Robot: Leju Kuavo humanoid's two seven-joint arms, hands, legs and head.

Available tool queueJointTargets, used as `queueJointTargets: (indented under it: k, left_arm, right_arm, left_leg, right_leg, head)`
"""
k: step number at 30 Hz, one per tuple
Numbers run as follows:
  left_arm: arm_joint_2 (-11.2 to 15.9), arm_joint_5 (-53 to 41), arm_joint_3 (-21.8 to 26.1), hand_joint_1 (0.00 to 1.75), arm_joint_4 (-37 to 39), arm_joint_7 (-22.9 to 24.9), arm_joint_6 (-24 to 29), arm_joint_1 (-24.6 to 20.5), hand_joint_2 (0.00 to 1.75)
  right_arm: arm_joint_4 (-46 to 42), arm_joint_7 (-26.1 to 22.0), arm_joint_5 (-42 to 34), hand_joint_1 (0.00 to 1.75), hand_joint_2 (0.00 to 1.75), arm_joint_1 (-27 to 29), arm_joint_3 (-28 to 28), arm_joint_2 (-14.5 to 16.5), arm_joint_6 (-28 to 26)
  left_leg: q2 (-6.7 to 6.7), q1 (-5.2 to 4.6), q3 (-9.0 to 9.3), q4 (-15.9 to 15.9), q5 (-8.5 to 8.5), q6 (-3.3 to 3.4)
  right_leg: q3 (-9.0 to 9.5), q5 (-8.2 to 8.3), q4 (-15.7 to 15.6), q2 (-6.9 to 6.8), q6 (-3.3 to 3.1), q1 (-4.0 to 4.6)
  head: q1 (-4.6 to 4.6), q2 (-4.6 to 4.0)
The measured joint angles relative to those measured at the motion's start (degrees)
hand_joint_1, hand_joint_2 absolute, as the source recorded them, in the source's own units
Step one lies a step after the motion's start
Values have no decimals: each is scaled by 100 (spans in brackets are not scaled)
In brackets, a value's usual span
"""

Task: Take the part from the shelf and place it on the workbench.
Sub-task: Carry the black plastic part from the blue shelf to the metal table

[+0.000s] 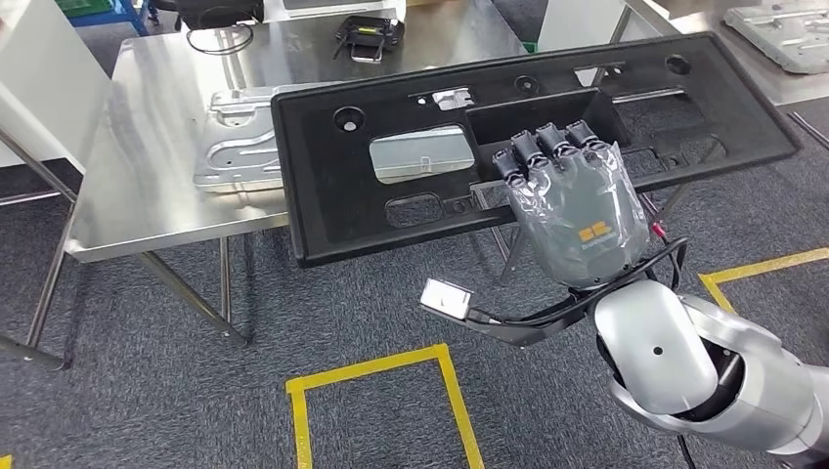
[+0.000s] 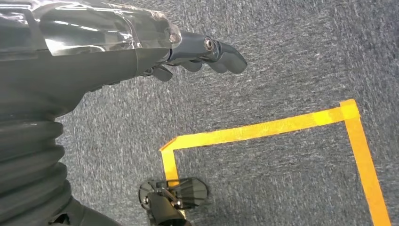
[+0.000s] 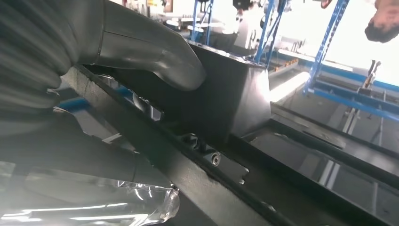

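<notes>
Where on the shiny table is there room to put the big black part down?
The table is bare along its left side and front-left corner, beside the metal plate. The far edge is crowded by a cable loop and a black device. The black part, held by the right hand, covers the right side.

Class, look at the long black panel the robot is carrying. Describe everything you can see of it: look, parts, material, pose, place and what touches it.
The long black plastic-looking panel is a flat, matte rectangle with a raised rim, round holes, several rectangular cut-outs and a box-shaped pocket near its middle. It is held roughly level, slightly slanted, in the air over the near edge of the shiny steel workbench, whose surface shows through one cut-out. The robot's right hand grips it at the pocket, fingers hooked over the wall; the right wrist view shows the thumb against that pocket.
</notes>
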Motion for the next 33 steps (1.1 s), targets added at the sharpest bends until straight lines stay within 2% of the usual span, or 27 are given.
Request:
queueJointTargets:
  k: [1,3,4,5,7,8,9,10,12,13,14,15,17,18,19,20,21,22,23,24,25,26,28,29,30,32,33]
  left_arm:
    - [2,-2,0,0,-1,0,-1,-6,175]
    - [-1,-6,-1,0,-3,-1,-2,-16,175]
    - [-6,-9,-1,0,-5,-2,-2,-23,175]
    - [-11,-11,-2,0,-8,-2,-2,-28,175]
    - [-19,-13,-2,0,-10,-1,-2,-25,175]
    - [-20,-13,-2,0,-10,1,-2,-14,175]
    - [-19,-13,-2,0,-10,3,-2,-2,175]
    - [-18,-13,-2,0,-9,5,-2,6,175]
    - [-15,-13,-2,0,-9,7,-2,11,175]
    - [-13,-13,-2,0,-9,7,-2,9,175]
    - [-12,-12,-2,0,-9,7,-2,7,175]
    - [-11,-12,-2,0,-9,7,-2,6,175]
    - [-10,-10,-2,0,-9,7,-2,10,175]
    - [-8,-9,-2,0,-9,5,-2,14,175]
    - [-4,-9,-2,0,-9,4,-2,15,175]
    - [-1,-9,-2,0,-9,3,-2,15,175]
    - [1,-9,-2,0,-9,2,-2,16,175]
    - [1,-9,-2,0,-8,3,-4,18,175]
    - [-2,-9,-2,0,-7,4,-8,21,175]
    - [-3,-9,-2,0,-6,5,-12,23,175]
    - [-2,-9,-2,0,-5,8,-16,23,175]
    - [-1,-9,-2,0,-4,11,-19,21,175]
    - [-7,-9,-2,0,-4,17,-25,14,175]
    - [-14,-8,-2,0,-4,20,-29,7,175]
    - [-22,-8,-2,0,-7,22,-34,2,175]
    - [-30,-8,-2,0,-13,24,-39,-12,175]
    - [-32,-8,-2,0,-15,23,-39,-22,175]
  right_arm:
    - [5,-7,-5,175,175,8,-1,0,-8]
    - [9,-13,-12,175,175,12,-4,-1,-19]
    - [8,-14,-13,175,175,6,-7,-1,-24]
    - [8,-14,-14,175,175,2,-8,1,-27]
    - [14,-15,-17,175,175,7,-3,4,-30]
    - [18,-15,-20,175,175,14,0,6,-30]
    - [22,-16,-25,175,175,20,1,6,-30]
    - [25,-16,-31,175,175,22,0,7,-30]
    - [27,-18,-46,175,175,21,-1,8,-30]
    - [28,-20,-52,175,175,18,-2,9,-30]
    - [31,-23,-57,175,175,16,-2,10,-29]
    - [34,-27,-60,175,175,16,-1,11,-29]
    - [39,-34,-64,175,175,17,0,13,-28]
    - [42,-46,-66,175,175,13,1,15,-29]
    - [45,-65,-67,175,175,4,3,17,-28]
    - [52,-92,-67,175,175,-8,7,21,-26]
    - [62,-125,-67,175,175,-17,19,28,-21]
    - [75,-163,-67,175,175,-22,42,37,-13]
    - [92,-198,-65,175,175,-22,72,51,-4]
    - [111,-232,-61,175,175,-23,108,71,4]
    - [131,-262,-56,175,175,-26,145,96,9]
    - [151,-283,-49,175,175,-34,179,125,12]
    - [194,-312,-32,175,175,-58,244,186,14]
    - [215,-320,-23,175,175,-69,270,214,16]
    - [233,-323,-17,175,175,-80,289,238,18]
    - [259,-325,-8,175,175,-111,314,283,19]
    - [269,-325,-5,175,175,-125,329,305,14]
  left_leg:
    - [8,16,17,-3,-32,-26]
    - [2,50,18,100,-120,-83]
    - [-17,60,-108,355,-219,-104]
    - [-46,64,-334,750,-345,-117]
    - [-94,62,-1007,1722,-575,-114]
    - [-108,59,-1286,2016,-559,-100]
    - [-117,52,-1457,2077,-410,-77]
    - [-121,41,-1495,1889,-143,-50]
    - [-140,9,-1283,1048,519,13]
    - [-150,-8,-1145,670,705,38]
    - [-154,-27,-1045,417,786,59]
    - [-156,-39,-993,300,762,80]
    - [-132,-38,-899,228,674,131]
    - [-126,-29,-822,194,636,162]
    - [-119,-24,-736,174,593,189]
    - [-112,-23,-649,156,546,210]
    - [-101,-32,-571,149,485,228]
    - [-88,-41,-490,145,418,239]
    - [-74,-50,-402,143,346,245]
    - [-60,-57,-303,142,270,247]
    - [-47,-62,-202,140,194,245]
    - [-33,-68,-102,138,120,241]
    - [-5,-75,38,128,-14,217]
    - [10,-77,82,111,-74,196]
    - [26,-81,125,97,-109,171]
    - [69,-89,178,116,-120,111]
    - [53,-91,155,230,-99,81]
  right_leg:
    - [11,-31,-3,11,-77,14]
    - [78,-100,0,27,-178,35]
    - [134,-139,-5,31,-218,39]
    - [194,-185,-10,27,-251,46]
    - [313,-293,-14,19,-285,70]
    - [382,-353,-16,19,-289,80]
    - [465,-418,-19,22,-290,85]
    - [562,-486,-26,26,-285,86]
    - [770,-625,-66,27,-257,77]
    - [844,-683,-98,32,-229,75]
    - [896,-725,-147,36,-197,71]
    - [938,-731,-175,44,-159,69]
    - [981,-686,-158,53,-96,63]
    - [942,-652,-9,52,-78,64]
    - [814,-652,244,50,-70,67]
    - [606,-705,603,47,-62,70]
    - [333,-823,1010,46,-52,75]
    - [49,-1008,1362,47,-41,80]
    - [-187,-1196,1586,47,-34,85]
    - [-343,-1316,1641,47,-39,91]
    - [-412,-1299,1518,47,-60,101]
    - [-405,-1101,1237,47,-94,115]
    - [-320,-366,505,52,-188,169]
    - [-277,-76,239,60,-229,196]
    - [-249,100,78,68,-264,217]
    - [-172,126,-12,83,-314,219]
    - [-110,124,-45,82,-339,207]
  head:
    - [-15,0]
    - [-39,0]
    - [-51,0]
    - [-60,0]
    - [-72,0]
    - [-71,0]
    - [-72,0]
    - [-72,0]
    - [-74,0]
    - [-81,0]
    - [-89,0]
    - [-97,0]
    - [-97,0]
    - [-87,0]
    - [-67,0]
    - [-44,0]
    - [-23,0]
    - [-5,0]
    - [7,0]
    - [15,0]
    - [24,0]
    - [31,0]
    - [26,0]
    - [20,0]
    - [13,0]
    - [2,0]
    - [-4,0]
